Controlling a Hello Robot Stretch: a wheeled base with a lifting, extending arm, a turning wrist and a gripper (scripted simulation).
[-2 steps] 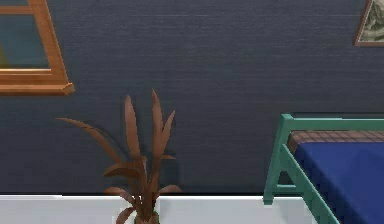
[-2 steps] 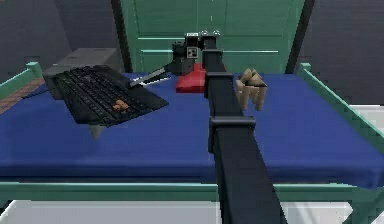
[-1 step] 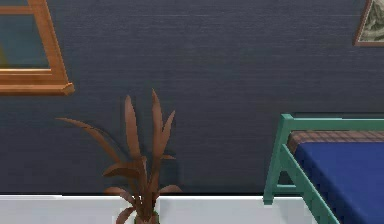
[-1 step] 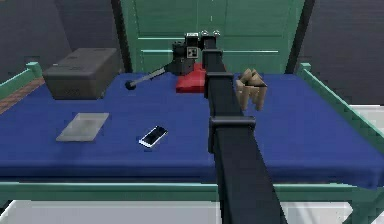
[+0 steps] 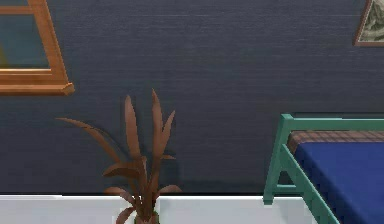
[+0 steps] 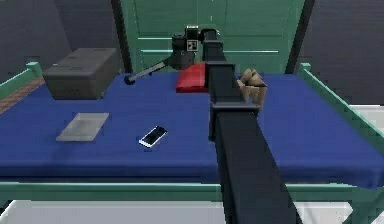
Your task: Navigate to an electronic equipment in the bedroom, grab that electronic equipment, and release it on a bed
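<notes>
Arm side view: arm (image 6: 236,135) out over bed (image 6: 310,135), tool (image 6: 137,77) near red block (image 6: 192,79)

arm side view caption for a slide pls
Arm stretched over a blue bed bearing a phone, a red thing and a grey box

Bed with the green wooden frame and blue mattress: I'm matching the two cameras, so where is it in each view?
Forward view: the green-framed, blue-mattressed bed is at the bottom right corner, cut off by the picture's edge.
Arm side view: the bed spans the picture's whole width across the middle.
Shared landmark: its green wooden frame.
</notes>
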